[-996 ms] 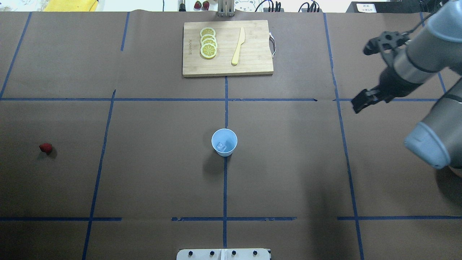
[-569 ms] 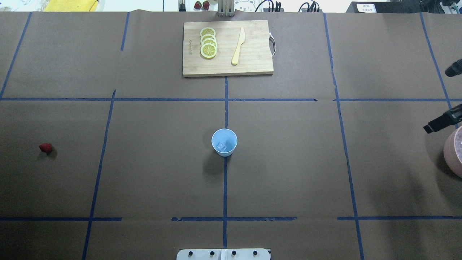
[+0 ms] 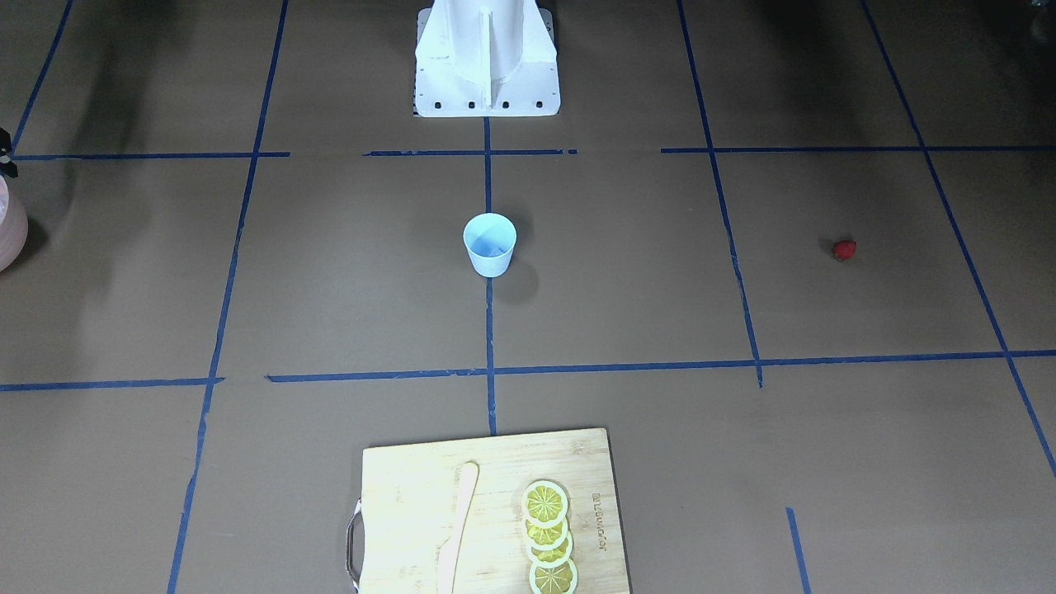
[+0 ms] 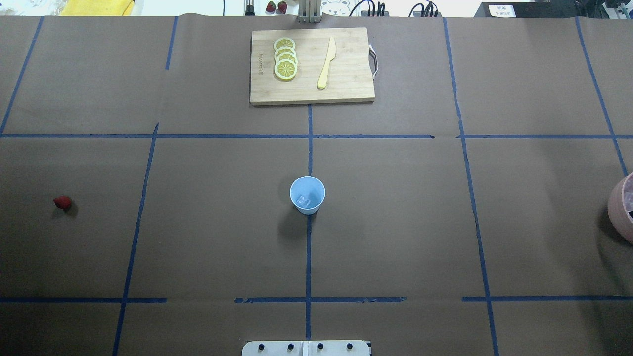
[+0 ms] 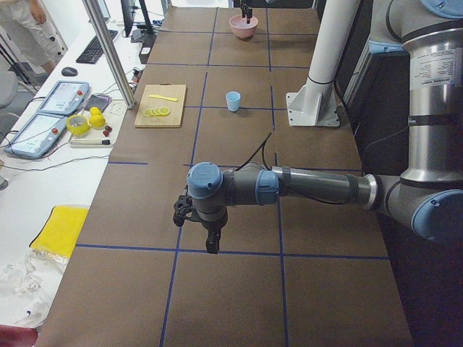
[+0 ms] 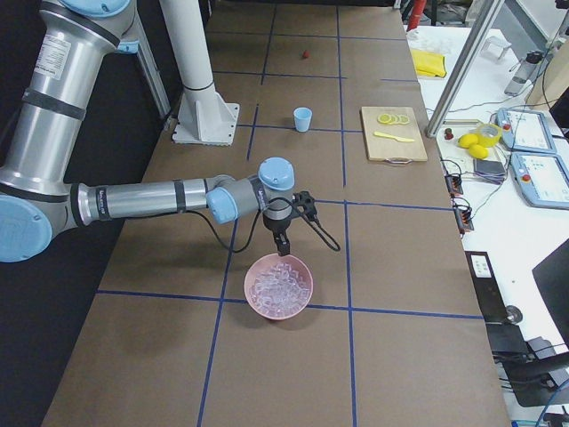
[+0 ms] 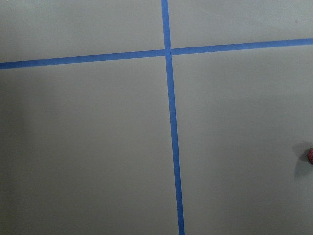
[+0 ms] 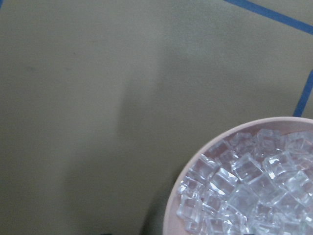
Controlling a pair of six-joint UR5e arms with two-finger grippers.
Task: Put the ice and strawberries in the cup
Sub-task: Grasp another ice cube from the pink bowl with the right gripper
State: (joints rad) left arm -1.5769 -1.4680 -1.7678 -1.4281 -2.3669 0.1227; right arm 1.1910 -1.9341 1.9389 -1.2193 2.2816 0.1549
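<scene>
Notes run left to right across the overhead view.

- **Left gripper** (image 5: 210, 244): I see it only from the table's left end. It hangs pointing down over the brown paper (image 4: 222, 237). I cannot tell whether its fingers are apart or together.
- **Strawberry** (image 4: 63, 202): one tiny red berry lying alone on the paper in the table's left part, well apart from the cup. A sliver of it shows at the right margin of the left wrist view.
- **Cup** (image 4: 307, 194): small, pale blue and tapered, with the rim wider than the base. It stands upright at the centre, on the middle tape line (image 4: 308, 247).
- **Ice cube** (image 4: 302, 200): a single clear one rests on the cup's bottom.
- **Cutting board** (image 4: 311, 66): on the table's far side, beyond the cup. It carries four overlapping lemon slices (image 4: 286, 59) and a pale yellow knife (image 4: 326, 63).
- **Pink bowl** (image 4: 619, 202): at the far right, cut by the frame. It is heaped with ice (image 8: 244, 186), glossy colourless cubes.
- **Right gripper** (image 6: 283, 247): it points down at the bowl's rim. Its fingers are open.
</scene>
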